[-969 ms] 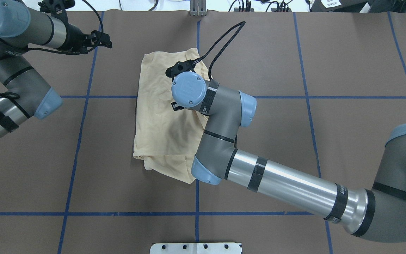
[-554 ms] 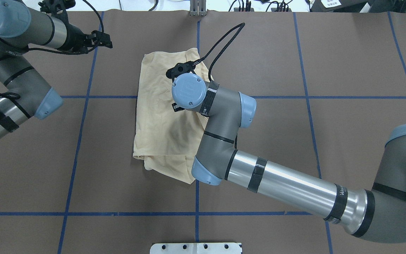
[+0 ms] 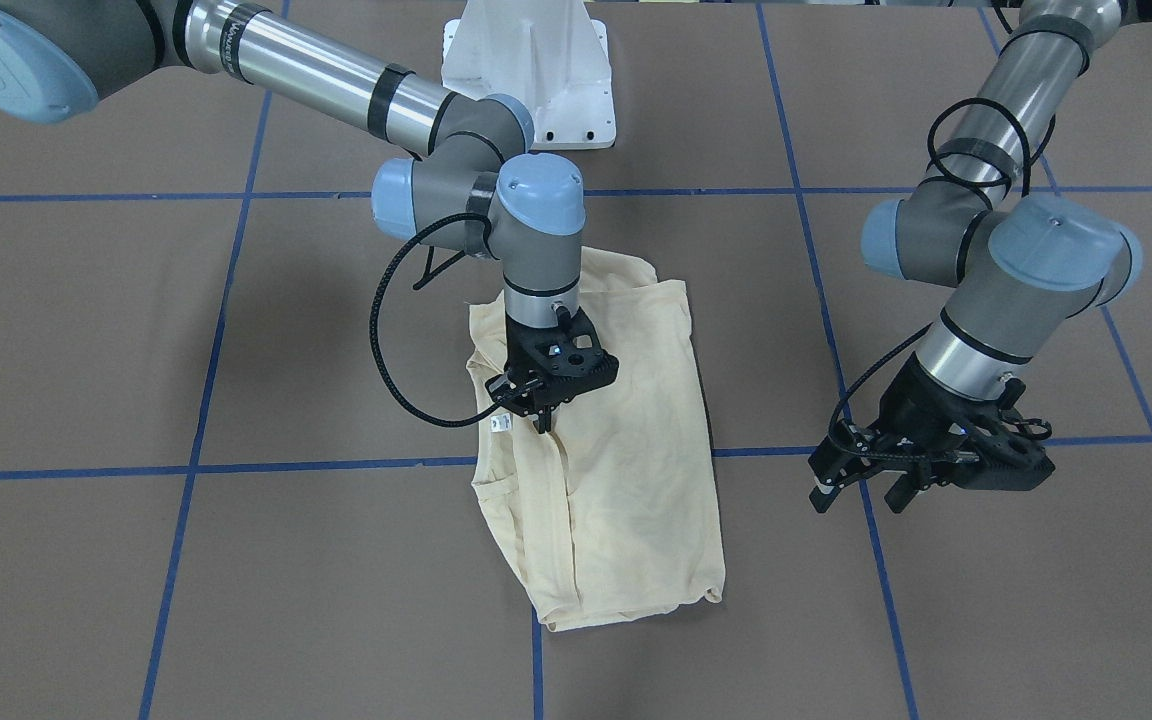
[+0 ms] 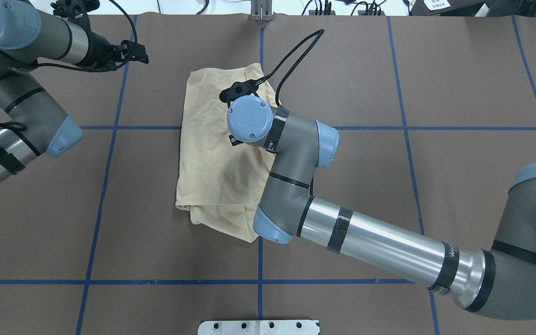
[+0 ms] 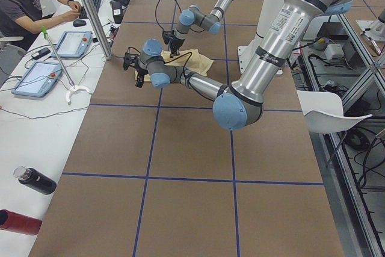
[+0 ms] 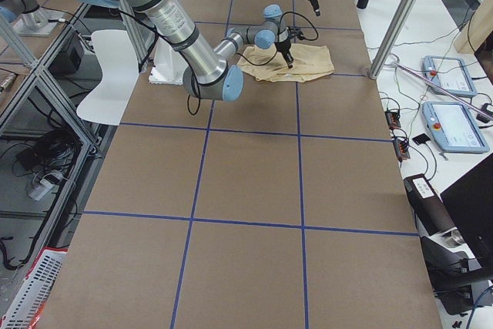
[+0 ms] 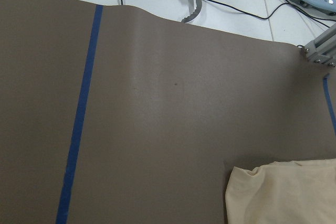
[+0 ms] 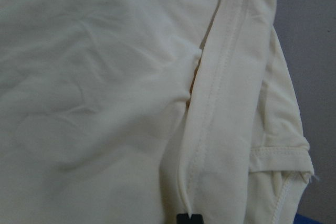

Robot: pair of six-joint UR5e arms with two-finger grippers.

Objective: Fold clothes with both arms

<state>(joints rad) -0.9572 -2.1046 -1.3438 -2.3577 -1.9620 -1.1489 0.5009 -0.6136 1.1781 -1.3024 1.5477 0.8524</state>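
The cream-yellow clothes (image 3: 626,470) lie folded into a long rectangle, plain side up, at the table's middle (image 4: 212,153). My right arm reaches over them from above. Its gripper (image 3: 543,415) points straight down near the shirt's edge on the right arm's side, fingers pinched together on a fold of fabric. In the right wrist view a hemmed strip (image 8: 220,93) runs down to a black fingertip (image 8: 189,217). My left gripper (image 3: 861,492) hangs open over bare table beside the shirt, holding nothing (image 4: 140,52). The left wrist view catches only a shirt corner (image 7: 283,192).
The white pedestal (image 3: 536,60) stands at the robot's side of the table. Blue tape lines (image 4: 260,128) grid the brown surface. A seated person (image 5: 30,4), tablets (image 5: 72,43), a metal post (image 5: 90,10) and bottles (image 5: 36,180) are along the far edge.
Almost nothing. The right gripper has closed over the shirt; the left arm holds its place.
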